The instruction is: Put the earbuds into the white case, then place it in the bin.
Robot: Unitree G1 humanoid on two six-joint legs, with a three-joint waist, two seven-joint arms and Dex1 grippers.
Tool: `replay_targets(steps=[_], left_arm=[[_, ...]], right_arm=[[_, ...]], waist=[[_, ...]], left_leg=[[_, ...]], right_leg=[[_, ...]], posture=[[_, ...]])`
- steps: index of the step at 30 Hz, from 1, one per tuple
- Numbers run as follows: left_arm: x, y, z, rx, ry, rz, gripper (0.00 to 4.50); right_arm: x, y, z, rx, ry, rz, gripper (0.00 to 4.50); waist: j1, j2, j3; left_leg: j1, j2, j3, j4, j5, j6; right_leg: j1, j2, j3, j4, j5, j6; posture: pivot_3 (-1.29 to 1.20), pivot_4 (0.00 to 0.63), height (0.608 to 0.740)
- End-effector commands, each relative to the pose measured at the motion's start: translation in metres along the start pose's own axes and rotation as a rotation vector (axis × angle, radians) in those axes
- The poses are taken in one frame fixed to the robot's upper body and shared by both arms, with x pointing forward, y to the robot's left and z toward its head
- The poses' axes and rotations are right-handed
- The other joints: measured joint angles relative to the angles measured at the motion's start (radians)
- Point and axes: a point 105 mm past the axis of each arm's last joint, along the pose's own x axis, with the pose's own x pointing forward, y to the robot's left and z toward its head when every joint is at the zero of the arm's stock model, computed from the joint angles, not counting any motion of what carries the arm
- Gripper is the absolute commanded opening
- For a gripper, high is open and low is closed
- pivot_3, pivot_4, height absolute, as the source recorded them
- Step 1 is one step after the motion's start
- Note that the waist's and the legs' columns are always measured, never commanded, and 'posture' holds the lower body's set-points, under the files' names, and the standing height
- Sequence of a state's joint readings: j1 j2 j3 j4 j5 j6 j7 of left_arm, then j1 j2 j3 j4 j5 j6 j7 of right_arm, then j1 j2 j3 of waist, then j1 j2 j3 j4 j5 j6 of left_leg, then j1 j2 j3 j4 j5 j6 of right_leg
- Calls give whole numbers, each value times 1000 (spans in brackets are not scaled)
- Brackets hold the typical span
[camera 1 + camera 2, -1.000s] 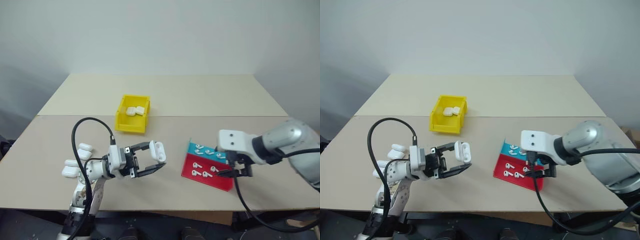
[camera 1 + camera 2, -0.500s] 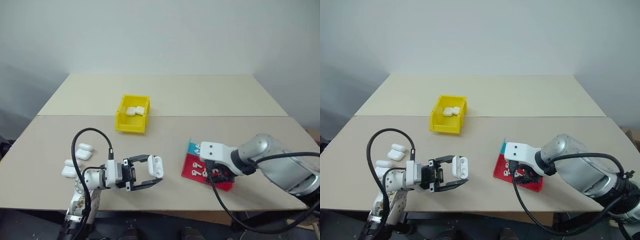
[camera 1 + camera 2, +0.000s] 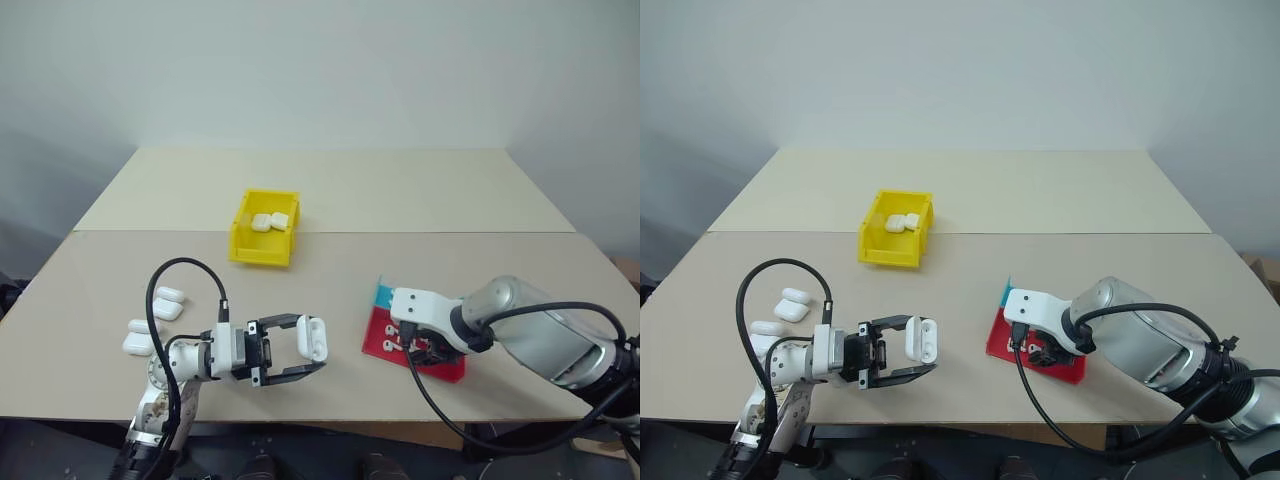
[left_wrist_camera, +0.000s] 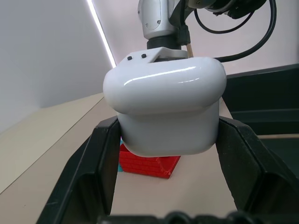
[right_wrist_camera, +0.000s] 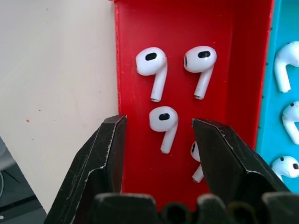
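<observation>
My left gripper [image 3: 312, 352] is shut on the white case [image 3: 313, 337], holding it above the table near the front edge. In the left wrist view the case [image 4: 163, 112] sits upright between the two black fingers. My right gripper [image 3: 424, 349] points down over the red half of the tray [image 3: 448, 368]. It is open, its fingers [image 5: 105, 154] standing either side of one of the earbuds [image 5: 163, 120] without touching it. Two more earbuds [image 5: 152, 69] lie just beyond, and another is partly hidden by a finger. The yellow bin [image 3: 262, 257] stands at mid-table with two white cases inside.
Four spare white cases [image 3: 165, 301] lie at the left of the table behind my left arm. The tray's teal half [image 5: 266, 93] holds several more earbuds [image 5: 286, 60]. A black cable loops over my left arm.
My right gripper has dropped onto the red half of the tray, turned steeply downward and narrowed its jaws around an earbud. My left gripper, still holding the case, has drifted slightly toward the near edge.
</observation>
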State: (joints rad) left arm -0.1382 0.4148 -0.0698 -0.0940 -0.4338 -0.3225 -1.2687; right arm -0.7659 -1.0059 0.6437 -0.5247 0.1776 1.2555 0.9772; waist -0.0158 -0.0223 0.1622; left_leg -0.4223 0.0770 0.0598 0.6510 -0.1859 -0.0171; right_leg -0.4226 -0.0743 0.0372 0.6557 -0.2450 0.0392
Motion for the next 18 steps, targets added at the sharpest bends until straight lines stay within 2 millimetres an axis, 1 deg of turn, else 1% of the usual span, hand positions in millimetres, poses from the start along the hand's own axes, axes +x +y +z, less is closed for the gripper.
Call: replay_targets(steps=[1, 6, 17, 18], left_arm=[[2, -3, 7, 17, -17, -7, 2783], [2, -2, 7, 12, -6, 7, 2783], [0, -2, 6, 7, 26, 20, 2783], [0, -2, 6, 8, 30, 21, 2783]], right_arm=[[-4, -6, 3, -17, -3, -38, 2701], [0, -6, 2, -20, 3, -34, 2701], [3, -8, 3, -23, -7, -27, 2701], [3, -7, 2, -26, -4, -26, 2509]], waist=[[1, 0, 0], [1, 0, 0], [1, 0, 0], [1, 0, 0]], left_leg=[[0, 0, 0, 0, 0, 0], [0, 0, 0, 0, 0, 0], [0, 0, 0, -1, 0, 0], [0, 0, 0, -1, 0, 0]], right_leg=[[0, 0, 0, 0, 0, 0], [0, 0, 0, 0, 0, 0], [0, 0, 0, -1, 0, 0], [0, 0, 0, -1, 0, 0]], posture=[[0, 150, 740], [0, 150, 740], [0, 150, 740], [0, 150, 740]])
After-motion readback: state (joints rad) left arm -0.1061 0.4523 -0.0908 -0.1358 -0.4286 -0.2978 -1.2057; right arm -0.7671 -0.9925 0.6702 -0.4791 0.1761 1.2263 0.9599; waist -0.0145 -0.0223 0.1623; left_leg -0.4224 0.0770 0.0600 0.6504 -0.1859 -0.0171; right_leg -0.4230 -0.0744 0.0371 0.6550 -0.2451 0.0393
